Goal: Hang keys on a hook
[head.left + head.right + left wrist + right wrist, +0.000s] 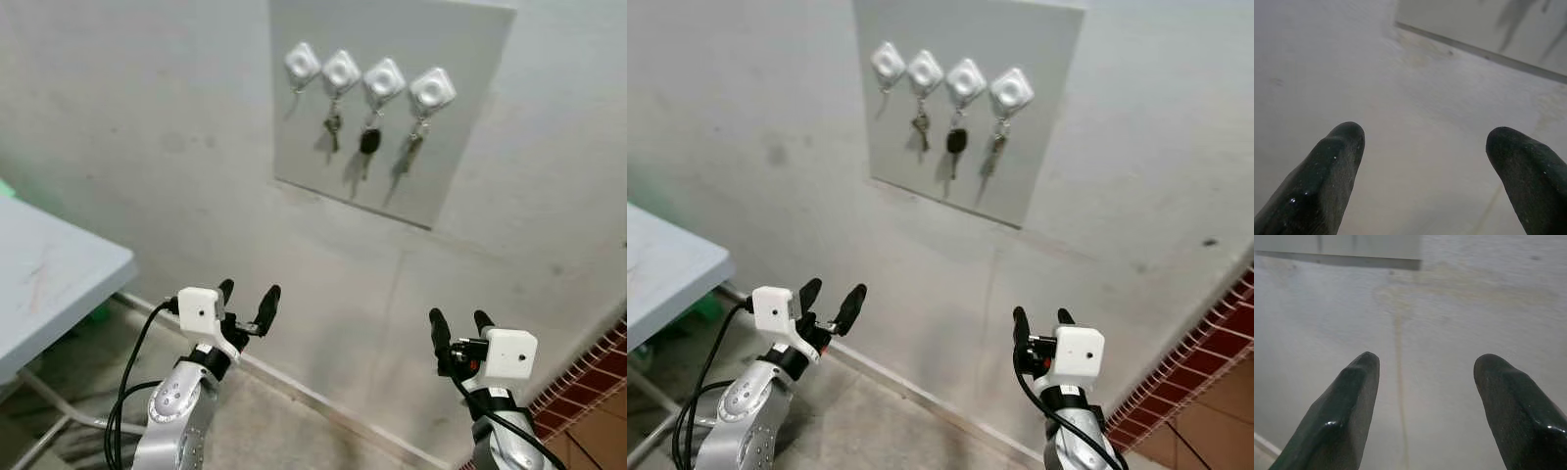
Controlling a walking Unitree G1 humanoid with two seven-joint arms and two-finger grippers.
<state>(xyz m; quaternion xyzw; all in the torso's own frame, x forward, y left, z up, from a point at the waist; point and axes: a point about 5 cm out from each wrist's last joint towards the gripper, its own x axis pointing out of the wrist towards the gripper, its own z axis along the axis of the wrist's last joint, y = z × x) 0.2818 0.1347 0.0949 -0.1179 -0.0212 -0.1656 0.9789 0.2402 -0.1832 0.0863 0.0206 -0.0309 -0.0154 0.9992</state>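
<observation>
A grey board [460, 147] on the wall carries a row of white hooks. The leftmost hook [302, 65] is bare. A small metal key [333, 125] hangs from the second hook, a black-headed key [369, 143] from the third, and a metal key bunch [411, 153] from the fourth. My left gripper [248, 300] is open, low and left of the board, with nothing between its fingers. My right gripper [458, 327] is open too, low and below the board's right end, pointing at the bare wall.
The corner of a pale blue table [59, 284] juts in at the left, with metal legs and cables below it. The wall's skirting [323, 403] meets a concrete floor. Red brick tiling [588, 382] shows at the lower right.
</observation>
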